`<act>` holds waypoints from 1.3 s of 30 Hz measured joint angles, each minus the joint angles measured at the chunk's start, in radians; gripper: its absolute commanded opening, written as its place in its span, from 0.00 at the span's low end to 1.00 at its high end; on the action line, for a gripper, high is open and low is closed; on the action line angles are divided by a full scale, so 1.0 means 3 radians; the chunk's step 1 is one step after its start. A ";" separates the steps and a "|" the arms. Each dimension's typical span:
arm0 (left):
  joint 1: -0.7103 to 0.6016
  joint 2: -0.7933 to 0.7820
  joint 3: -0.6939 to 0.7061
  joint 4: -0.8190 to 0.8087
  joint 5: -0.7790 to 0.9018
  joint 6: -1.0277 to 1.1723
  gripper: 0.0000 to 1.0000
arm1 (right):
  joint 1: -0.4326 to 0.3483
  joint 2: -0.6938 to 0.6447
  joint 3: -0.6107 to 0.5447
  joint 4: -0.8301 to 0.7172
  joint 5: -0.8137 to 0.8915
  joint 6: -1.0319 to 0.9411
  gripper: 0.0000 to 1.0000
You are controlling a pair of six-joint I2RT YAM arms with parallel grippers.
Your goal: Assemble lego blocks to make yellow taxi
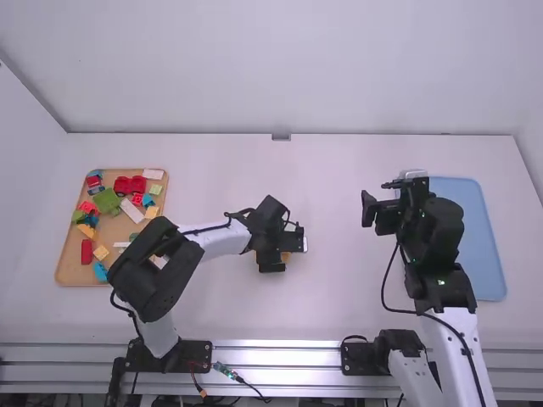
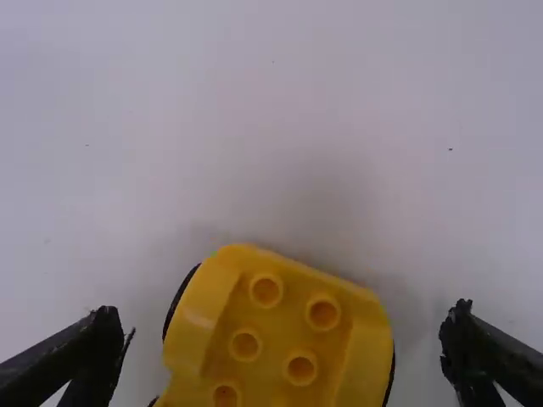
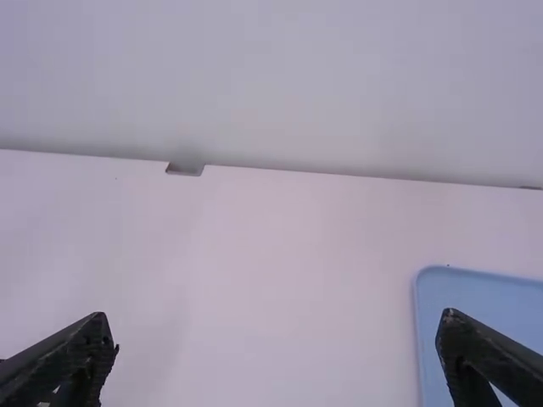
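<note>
The left claw (image 2: 287, 315) is open, its 2 fingers astride the yellow car base (image 2: 276, 339), having just let it go; the right claw (image 3: 276, 316), also open, leaves room.

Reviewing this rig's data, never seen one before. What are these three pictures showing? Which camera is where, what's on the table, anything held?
It's a two-armed robot at a white table. The high view looks down from above and behind the left arm and the right arm. Each wrist view comes from a camera on that arm, its own two fingers at the bottom edge.

On the table: a wooden tray of colored blocks at left, a blue tray at right, and a yellow studded toy-car block between them.

Nothing looks held. The left fingers are open on either side of the yellow block; the right fingers are open and empty.
</note>
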 measured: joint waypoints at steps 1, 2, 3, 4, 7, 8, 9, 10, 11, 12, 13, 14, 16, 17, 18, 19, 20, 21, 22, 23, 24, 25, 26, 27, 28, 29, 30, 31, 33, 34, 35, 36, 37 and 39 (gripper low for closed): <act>0.0000 0.0000 0.0000 0.0000 0.0001 0.0000 0.99 | 0.0000 0.0000 -0.0001 -0.0001 0.0001 0.0000 0.99; 0.0000 0.0000 0.0000 -0.0001 0.0001 -0.0001 0.99 | 0.0000 0.0000 -0.0001 0.0001 0.0001 -0.0006 0.99; 0.0001 0.0000 0.0000 -0.0001 0.0000 -0.0001 0.99 | 0.0000 0.0000 -0.0001 -0.0001 0.0000 0.0001 0.99; 0.0000 0.0000 0.0000 -0.0003 0.0000 -0.0001 0.99 | 0.0000 0.0000 0.0000 -0.0001 0.0001 0.0009 0.99; 0.0000 -0.0053 -0.0001 -0.0052 -0.0003 -0.0001 0.99 | -0.0001 0.0000 -0.0001 0.0005 0.0001 -0.0003 0.99; 0.0000 -0.0097 -0.0001 -0.0085 -0.0003 -0.0001 0.99 | 0.0000 0.0000 0.0000 0.0009 0.0000 -0.0003 0.99; 0.0001 -0.0169 -0.0001 -0.0135 -0.0004 -0.0001 0.99 | 0.0000 0.0000 0.0000 0.0017 0.0000 0.0005 0.99; 0.0006 -0.0296 -0.0001 -0.0188 -0.0014 -0.0001 0.99 | 0.0000 0.0000 0.0000 0.0022 0.0000 0.0006 0.99; 0.0020 -0.0477 -0.0001 -0.0249 -0.0027 0.0000 0.99 | 0.0000 0.0000 0.0000 0.0022 0.0001 -0.0003 0.99; 0.0032 -0.0547 -0.0001 -0.0271 -0.0027 0.0000 0.99 | 0.0000 0.0000 -0.0001 0.0022 0.0000 -0.0005 0.99; 0.0074 -0.0771 -0.0001 -0.0322 -0.0027 -0.0001 0.99 | -0.0001 0.0000 -0.0001 0.0023 0.0001 0.0001 0.99; 0.0130 -0.0964 -0.0001 -0.0346 -0.0027 -0.0003 0.99 | 0.0000 0.0000 0.0000 0.0023 0.0003 0.0009 0.99; 0.0237 -0.1213 -0.0001 -0.0366 -0.0025 -0.0034 0.99 | 0.0000 0.0000 0.0000 0.0023 0.0001 -0.0003 0.99; 0.0327 -0.1364 0.0000 -0.0378 -0.0029 -0.0085 0.99 | 0.0000 0.0000 -0.0001 0.0024 0.0003 0.0008 0.99; 0.0465 -0.1539 -0.0001 -0.0379 -0.0050 -0.0172 0.99 | 0.0000 0.0000 -0.0001 0.0023 0.0000 0.0009 0.99; 0.0589 -0.1657 0.0000 -0.0379 -0.0083 -0.0266 0.99 | -0.0001 0.0000 -0.0001 0.0024 0.0003 0.0001 0.99; 0.0662 -0.1718 0.0000 -0.0375 -0.0103 -0.0326 0.99 | 0.0000 -0.0001 -0.0001 0.0024 0.0001 0.0000 0.99; 0.0797 -0.1811 -0.0001 -0.0356 -0.0149 -0.0445 0.99 | 0.0000 0.0000 -0.0001 0.0025 0.0000 0.0006 0.99; 0.0961 -0.1896 -0.0001 -0.0324 -0.0209 -0.0601 0.99 | 0.0000 0.0000 -0.0001 0.0027 0.0001 0.0001 0.99; 0.1133 -0.1963 -0.0001 -0.0298 -0.0285 -0.0768 0.99 | 0.0000 0.0000 0.0000 0.0032 0.0001 0.0003 0.99; 0.1241 -0.1994 -0.0001 -0.0292 -0.0329 -0.0879 0.99 | 0.0000 0.0000 0.0000 0.0033 0.0000 0.0008 0.99; 0.1427 -0.2032 -0.0001 -0.0294 -0.0401 -0.1069 0.99 | 0.0000 0.0000 0.0000 0.0039 0.0000 0.0008 0.99; 0.1548 -0.2047 0.0000 -0.0299 -0.0444 -0.1185 0.99 | 0.0000 0.0000 0.0000 0.0047 0.0000 0.0009 0.99; 0.1719 -0.2060 0.0000 -0.0306 -0.0477 -0.1349 0.99 | 0.0000 0.0000 -0.0001 0.0051 0.0003 0.0000 0.99; 0.1855 -0.2065 -0.0001 -0.0312 -0.0507 -0.1490 0.99 | 0.0000 0.0000 -0.0001 0.0057 0.0001 0.0001 0.99; 0.2111 -0.2065 -0.0001 -0.0337 -0.0519 -0.1718 0.99 | 0.0000 0.0000 -0.0001 0.0072 0.0003 0.0009 0.99; 0.2277 -0.2065 -0.0001 -0.0359 -0.0515 -0.1871 0.99 | 0.0000 0.0000 -0.0001 0.0076 -0.0001 0.0004 0.99; 0.2385 -0.2065 0.0000 -0.0366 -0.0502 -0.1958 0.99 | 0.0000 0.0000 0.0000 0.0076 -0.0001 0.0003 0.99; 0.2697 -0.2056 -0.0001 -0.0398 -0.0437 -0.2206 0.99 | -0.0001 0.0000 0.0000 0.0074 0.0000 0.0009 0.99; 0.2857 -0.2036 -0.0001 -0.0397 -0.0395 -0.2296 0.99 | 0.0000 0.0000 0.0000 0.0074 0.0001 0.0001 0.99; 0.2874 -0.2032 -0.0001 -0.0395 -0.0388 -0.2308 0.99 | 0.0000 0.0000 -0.0001 0.0075 0.0001 0.0009 0.99; 0.2991 -0.2003 -0.0001 -0.0392 -0.0348 -0.2369 0.99 | 0.0000 0.0000 0.0000 0.0072 0.0001 0.0003 0.99; 0.3138 -0.1937 -0.0001 -0.0373 -0.0301 -0.2444 0.99 | 0.0000 0.0000 -0.0001 0.0074 0.0001 0.0005 0.99; 0.3251 -0.1844 -0.0001 -0.0320 -0.0259 -0.2494 0.99 | 0.0000 0.0000 -0.0001 0.0072 0.0000 -0.0004 0.99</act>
